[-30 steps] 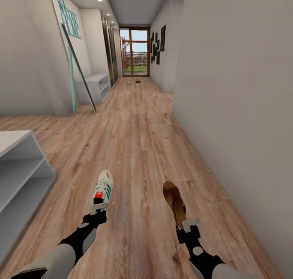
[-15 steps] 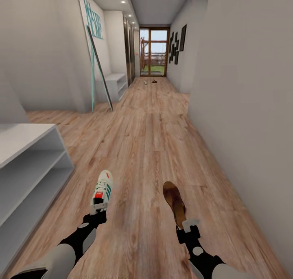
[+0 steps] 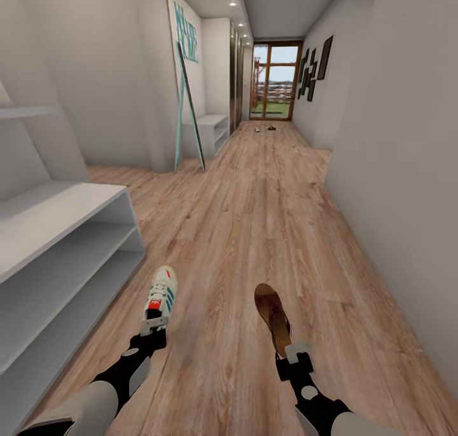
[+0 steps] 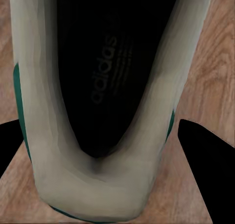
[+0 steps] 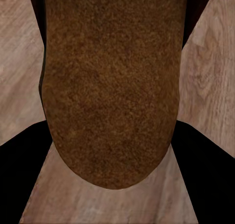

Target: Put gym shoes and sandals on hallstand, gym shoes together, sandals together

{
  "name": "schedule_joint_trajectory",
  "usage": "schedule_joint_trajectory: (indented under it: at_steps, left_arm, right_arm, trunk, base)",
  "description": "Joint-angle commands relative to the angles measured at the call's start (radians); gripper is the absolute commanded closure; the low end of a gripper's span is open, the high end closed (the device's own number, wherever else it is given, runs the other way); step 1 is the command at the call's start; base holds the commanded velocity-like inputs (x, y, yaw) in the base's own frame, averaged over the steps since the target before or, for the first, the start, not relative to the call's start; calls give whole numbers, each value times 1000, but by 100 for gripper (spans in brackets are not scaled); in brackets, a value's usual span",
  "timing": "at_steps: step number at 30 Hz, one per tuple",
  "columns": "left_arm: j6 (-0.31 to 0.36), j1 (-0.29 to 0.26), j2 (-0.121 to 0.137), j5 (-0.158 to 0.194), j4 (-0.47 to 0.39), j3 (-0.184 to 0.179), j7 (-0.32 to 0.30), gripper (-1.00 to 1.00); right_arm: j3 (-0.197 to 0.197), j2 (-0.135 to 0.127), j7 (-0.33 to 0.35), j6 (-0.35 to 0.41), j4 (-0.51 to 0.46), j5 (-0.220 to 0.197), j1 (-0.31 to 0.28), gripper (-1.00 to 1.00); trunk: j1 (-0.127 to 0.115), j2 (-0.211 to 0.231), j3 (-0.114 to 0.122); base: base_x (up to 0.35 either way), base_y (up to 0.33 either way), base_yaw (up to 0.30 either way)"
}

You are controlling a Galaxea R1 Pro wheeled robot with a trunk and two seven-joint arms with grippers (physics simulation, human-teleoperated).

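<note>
Left gripper (image 3: 154, 327) clamped on the heel of a gym shoe (image 3: 161, 298), held clear above the corridor floor (image 3: 254, 220), toe pointing straight ahead of the fingers. From the left wrist camera, dark fingers (image 4: 205, 158) either side of the shoe's pale heel (image 4: 98, 194), black insole with printed lettering running away from them, teal edging at the sides.

Right gripper (image 3: 294, 350) closed on the heel end of a sandal (image 3: 272, 315), likewise carried above the planks, roughly flat with its brown insole facing up. From the right wrist camera, rounded brown suede heel (image 5: 110, 96) between two black fingers (image 5: 22, 170), wood grain beyond.

Just to the left of the left gripper, and level with it, the hallstand (image 3: 60, 245): white-grey bench top, two open shelf compartments below, one floating shelf (image 3: 25, 112) above against the wall.

Far ahead of both grippers, down the corridor: a second low white shelf unit (image 3: 213, 131) on the left side, a tall framed panel with teal lettering (image 3: 184, 74) leaning on the wall just before it, dark pictures (image 3: 315, 67) on the right wall, a glazed door (image 3: 275, 80) at the end. On the floor just short of that door, two small shapes, one pale (image 3: 257, 129), one dark (image 3: 271, 128); too small to identify for sure.
</note>
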Motion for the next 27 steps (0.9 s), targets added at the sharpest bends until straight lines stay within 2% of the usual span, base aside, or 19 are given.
schedule_joint_trajectory:
  at_steps: [1, 11, 15, 18, 21, 23, 27]
  left_arm:
    - [-4, -1, -1, 2, 0, 2, 1, 100]
    - [-8, -1, -2, 0, 3, 4, -3, 100]
    - [-9, -1, -3, -1, 48, 4, -3, 100]
    - [-11, -1, -16, -2, 98, 3, -2, 100]
    - [-10, -1, -29, -2, 109, 3, -2, 100]
    - [-10, -1, -43, -2, 117, 4, 0, 100]
    - [-9, -1, -50, -1, 131, 4, 1, 100]
  right_arm:
    - [4, 0, -9, 0, 0, 9, -1, 100]
    - [4, 0, -7, 1, 19, 11, -1, 100]
    - [4, 0, -6, 1, 34, 11, -1, 100]
    - [3, 0, -6, 1, 43, 10, -1, 100]
    - [3, 0, -6, 1, 44, 9, -1, 100]
    - [3, 0, -6, 1, 44, 9, -1, 100]
    - [3, 0, -7, 0, 44, 9, -1, 100]
  trunk:
    - [0, 0, -1]
    - [0, 0, -1]
    - [0, 0, -1]
    - [0, 0, -1]
    - [0, 0, -1]
    - [0, 0, -1]
    - [0, 0, -1]
  base:
    - [0, 0, 300]
    - [0, 0, 300]
    - [0, 0, 300]
    - [0, 0, 300]
    - [0, -65, 298]
    - [0, -210, 227]
    - [0, -296, 98]
